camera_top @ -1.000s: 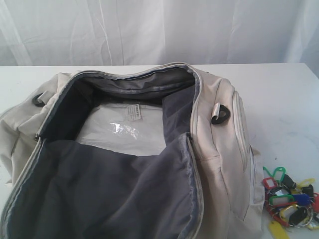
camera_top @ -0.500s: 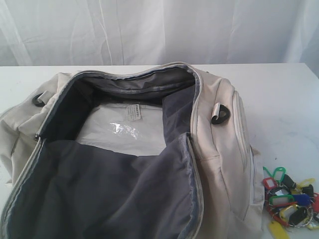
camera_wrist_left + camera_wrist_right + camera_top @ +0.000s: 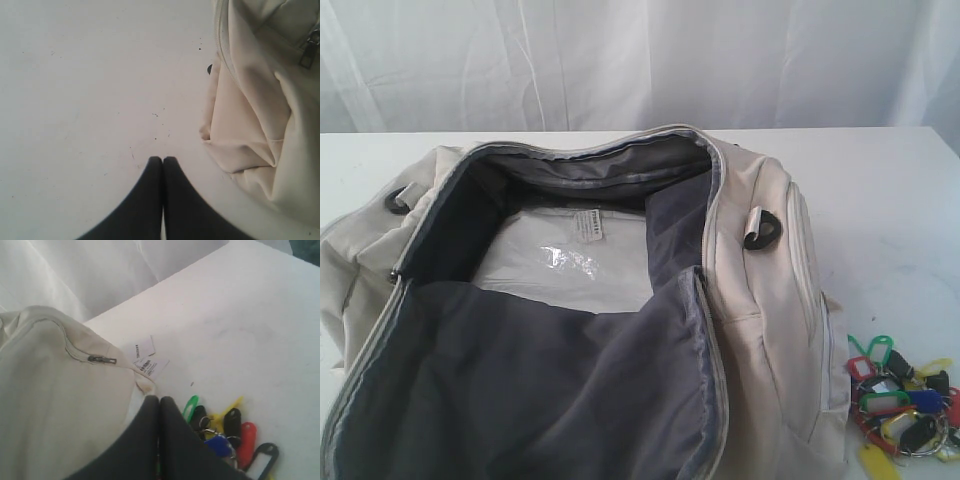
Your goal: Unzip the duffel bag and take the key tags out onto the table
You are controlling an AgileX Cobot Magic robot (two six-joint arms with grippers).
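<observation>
You had the duffel bag (image 3: 760, 330) unzipped & open, grey lining (image 3: 520, 390) showing. Key tags (image 3: 905, 400) lay on the table (image 3: 880, 190) just beside the bag's R end. Your L gripper (image 3: 162, 159) & R gripper (image 3: 159, 398) were both clenched, holding nothing.

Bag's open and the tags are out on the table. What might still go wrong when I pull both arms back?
1. The shut right gripper is right beside the key tags; pulling back low may drag them or snag a ring.
2. The shut left gripper hovers near the duffel bag; a sideways sweep may catch its fabric.
</observation>
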